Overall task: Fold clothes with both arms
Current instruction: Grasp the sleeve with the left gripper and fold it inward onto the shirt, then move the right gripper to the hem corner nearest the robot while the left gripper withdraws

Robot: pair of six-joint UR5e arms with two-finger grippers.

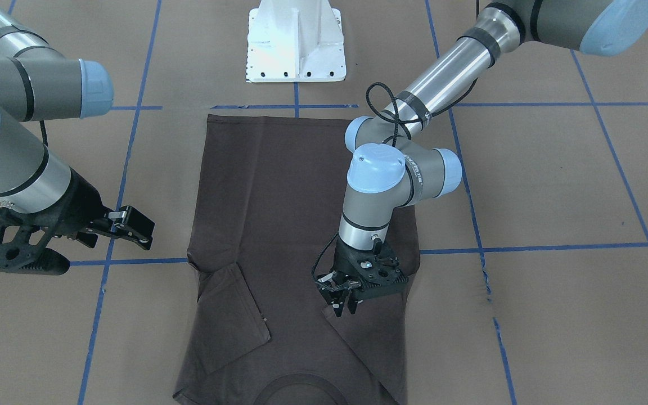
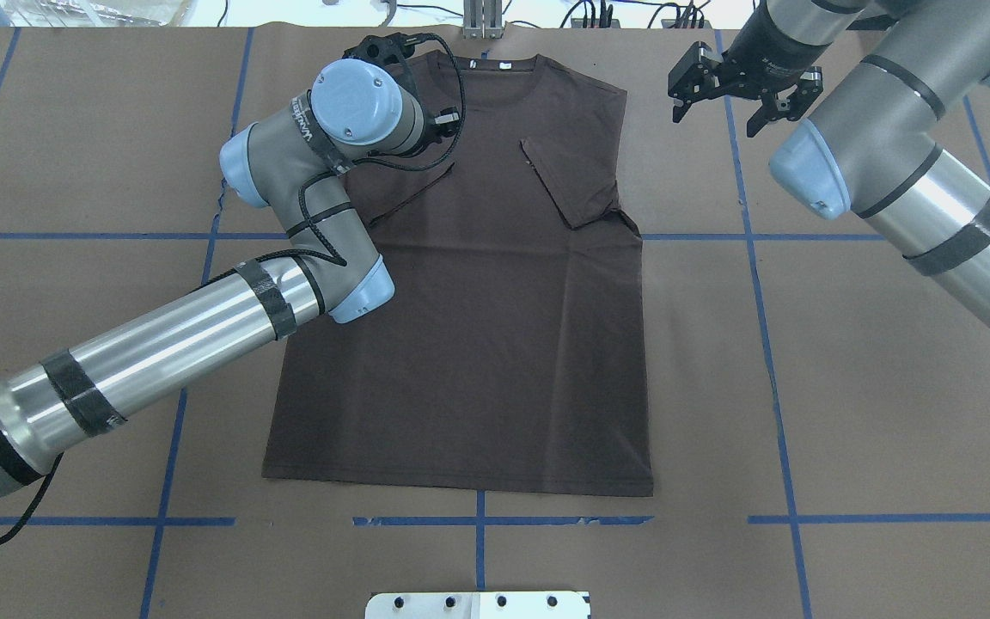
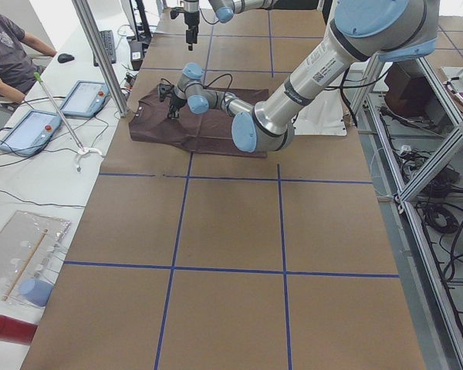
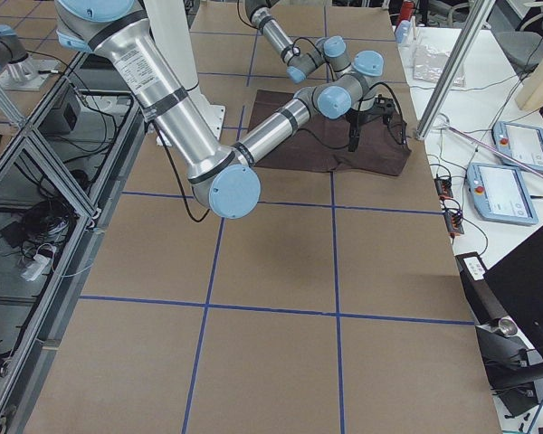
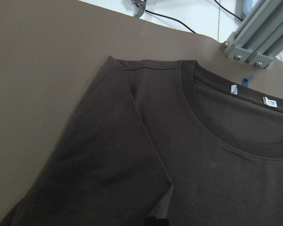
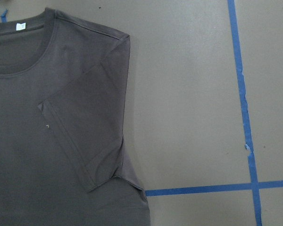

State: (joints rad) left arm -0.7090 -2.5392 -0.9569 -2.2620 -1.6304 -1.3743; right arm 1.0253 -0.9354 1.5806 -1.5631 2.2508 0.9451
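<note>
The dark brown T-shirt (image 1: 279, 197) (image 2: 478, 344) lies flat on the brown table, collar (image 5: 217, 136) at the far edge from the robot. Both short sleeves are folded in over the chest. My left gripper (image 1: 345, 306) points down onto the inner corner of the left sleeve (image 5: 113, 155) and is opening just above it, empty; the wrist hides it in the overhead view. My right gripper (image 2: 718, 107) (image 1: 133, 226) hangs open and empty beside the shirt's right shoulder, off the cloth. The right sleeve (image 6: 85, 132) lies flat with nothing touching it.
The white base pedestal (image 1: 296, 42) stands at the robot's edge of the table. Blue tape lines (image 2: 761, 284) cross the brown surface. A side bench past the collar end holds tablets (image 3: 85, 96), cables and a frame post (image 3: 100, 54); a seated person (image 3: 8, 46) is there.
</note>
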